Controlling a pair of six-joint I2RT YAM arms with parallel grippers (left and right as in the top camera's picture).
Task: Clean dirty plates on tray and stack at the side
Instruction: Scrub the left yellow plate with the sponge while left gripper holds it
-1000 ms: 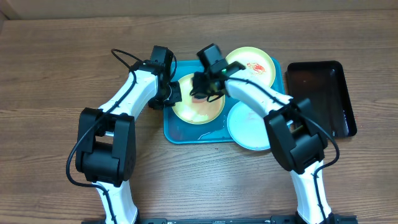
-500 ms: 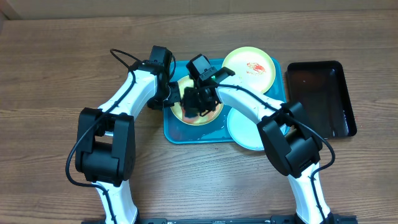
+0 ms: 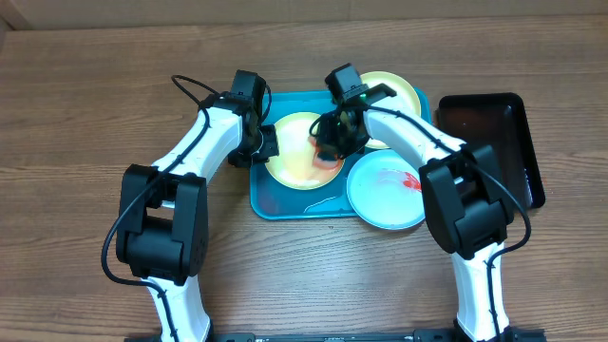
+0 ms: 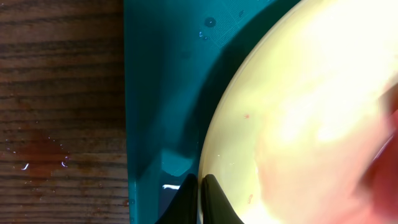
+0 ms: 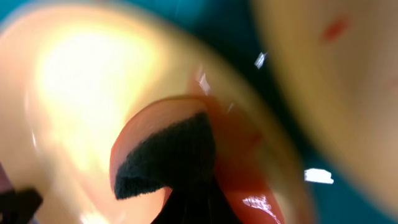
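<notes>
You have three round, smooth plastic plates on the turquoise tray (image 3: 275, 201), a glossy rectangle with rounded corners and a raised rim, beaded with a few droplets in the left wrist view. The yellow-green plate (image 3: 293, 163) lies at centre frame, on the tray's left half. Its cream centre shines under the light. The second green-rimmed plate (image 3: 404, 93) sits at upper right, partly under your right arm, and the right wrist view shows a red fleck on it. The pale blue-white plate (image 3: 380, 199) lies at the tray's lower right corner with one red smear near its right side.

Your left fingers (image 4: 216, 202) are pinched on the left rim of the yellow-green plate, the thin edge caught between them. Your right fingers (image 5: 186, 208) are clenched on one sponge (image 5: 165, 158), a rounded reddish-pink block with a dark, fuzzy face, pressed onto the right side of that same plate. That view is blurred.

There are two trays in all. The black tray (image 3: 494, 142), narrower and shiny, lies at far right, just beside the turquoise one. The desk (image 3: 85, 114) is brown wood grain, damp beside the tray's left edge
</notes>
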